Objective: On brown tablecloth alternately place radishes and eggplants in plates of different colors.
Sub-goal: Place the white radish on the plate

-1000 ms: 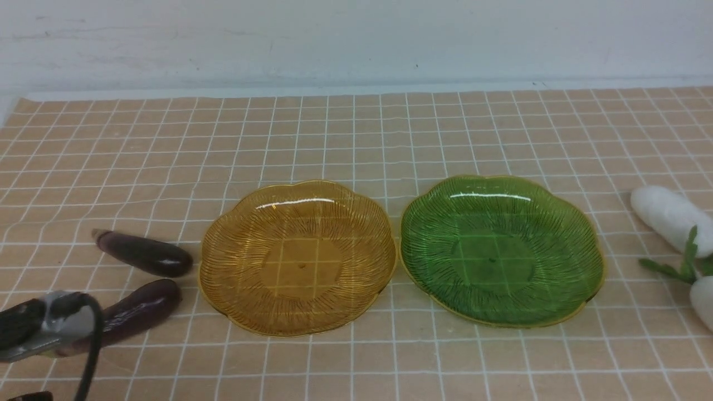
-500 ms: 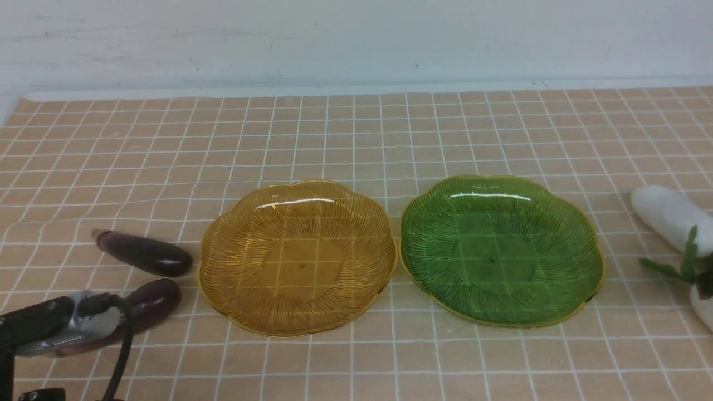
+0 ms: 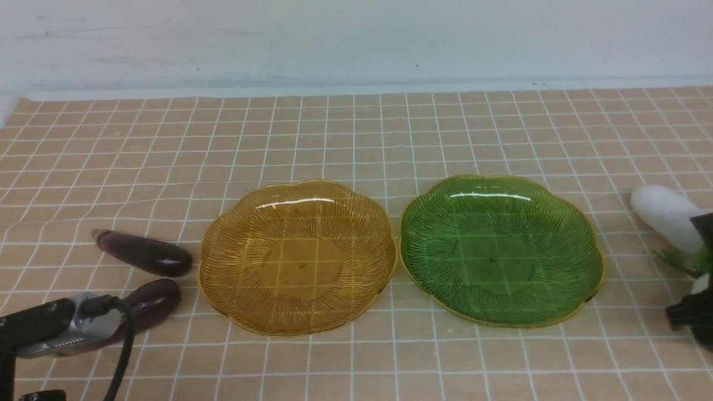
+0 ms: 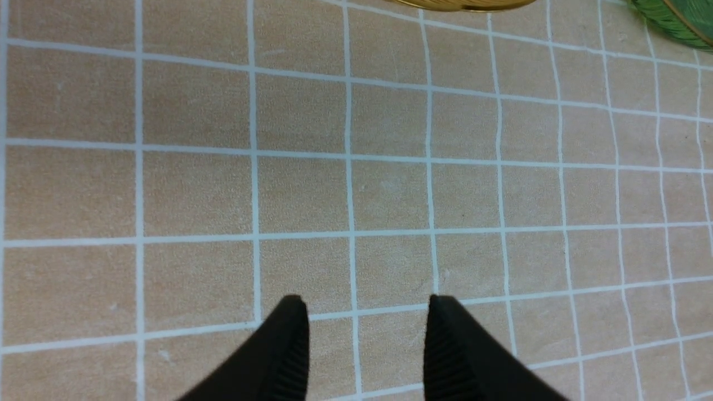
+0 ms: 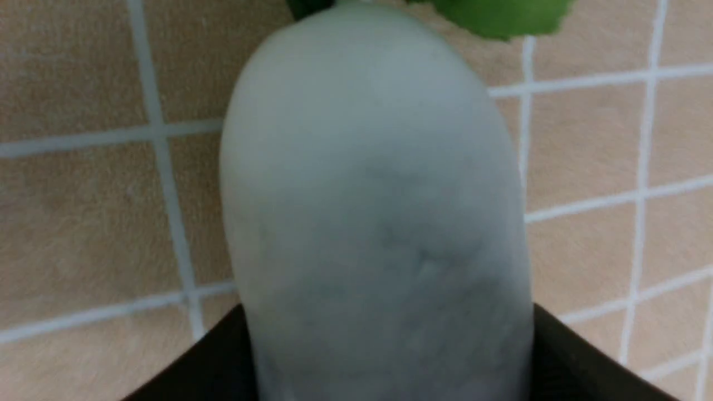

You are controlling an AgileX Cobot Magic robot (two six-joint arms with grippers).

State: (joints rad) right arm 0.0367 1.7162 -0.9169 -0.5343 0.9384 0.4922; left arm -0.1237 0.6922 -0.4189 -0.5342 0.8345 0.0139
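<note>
Step in hand: judging by the two bare plates, this is the first pickup, with the right arm at a radish.
Next move: it likely calls for a firm close on the plump white body, a lift clear of the cloth, then a carry to a plate.
Brown tablecloth (image 3: 356, 139): it lies under both grippers, and mostly its bare squares lie ahead of the left gripper (image 4: 367, 303).
Green plate (image 3: 579, 223): it sits to the left of the right gripper (image 5: 384, 328) and is the nearer plate to it.
Amber plate (image 3: 223, 245): it sits beyond the green plate, closer to the left arm.
Near radish (image 5: 373, 195): it sits between the right jaws with its leaves pointing away from the wrist.
Far radish (image 3: 663, 217): it lies just beyond the right gripper, free.
Eggplants: one (image 3: 143, 253) lies ahead of the left arm, the other (image 3: 156, 301) is partly hidden behind it, and neither is held.
Right gripper state: the jaws flank the radish, but whether they press on it cannot be told.
Left gripper state: the jaws stand apart and hold nothing.
</note>
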